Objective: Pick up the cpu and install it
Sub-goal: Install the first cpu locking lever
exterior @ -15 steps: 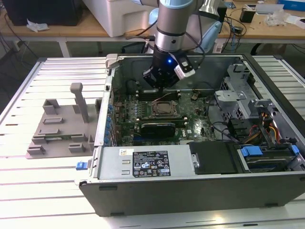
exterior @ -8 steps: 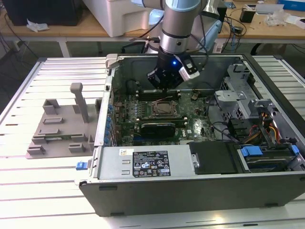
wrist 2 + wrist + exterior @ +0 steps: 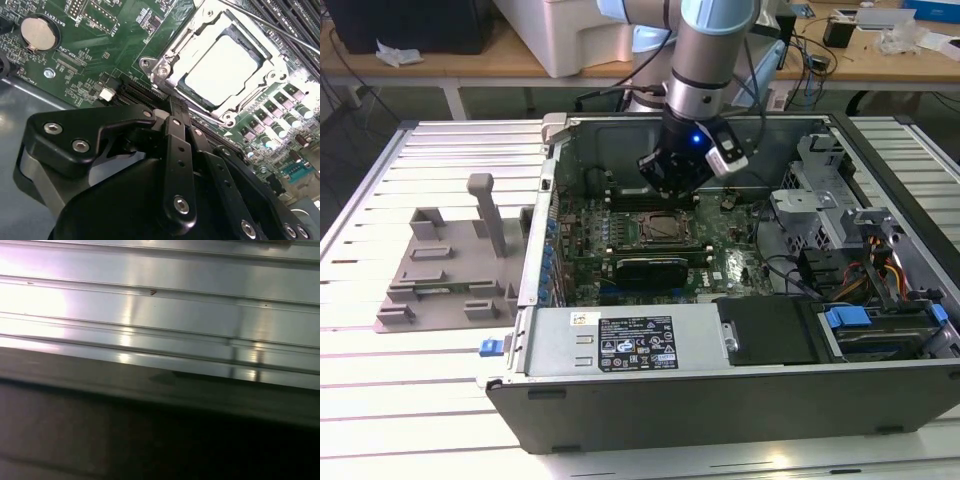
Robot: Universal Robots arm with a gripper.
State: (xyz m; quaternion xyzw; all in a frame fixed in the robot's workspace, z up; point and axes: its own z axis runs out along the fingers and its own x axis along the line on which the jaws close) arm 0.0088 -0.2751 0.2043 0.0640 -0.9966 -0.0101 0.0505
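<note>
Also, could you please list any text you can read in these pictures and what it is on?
Sticker on the metal cover: too small to read.
White print on the motherboard: "BATTERY" is readable beside the coin-cell battery.
The cpu: bright glare, no text visible.

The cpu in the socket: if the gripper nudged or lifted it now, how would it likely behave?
The cpu looks like a thin, rigid plate, so it probably wouldn't flex. It seems to lie flat inside the socket frame, so a sideways nudge would likely be stopped by the frame. Its bright, smooth top suggests a slippery surface. The gripper is just beside it.
</note>
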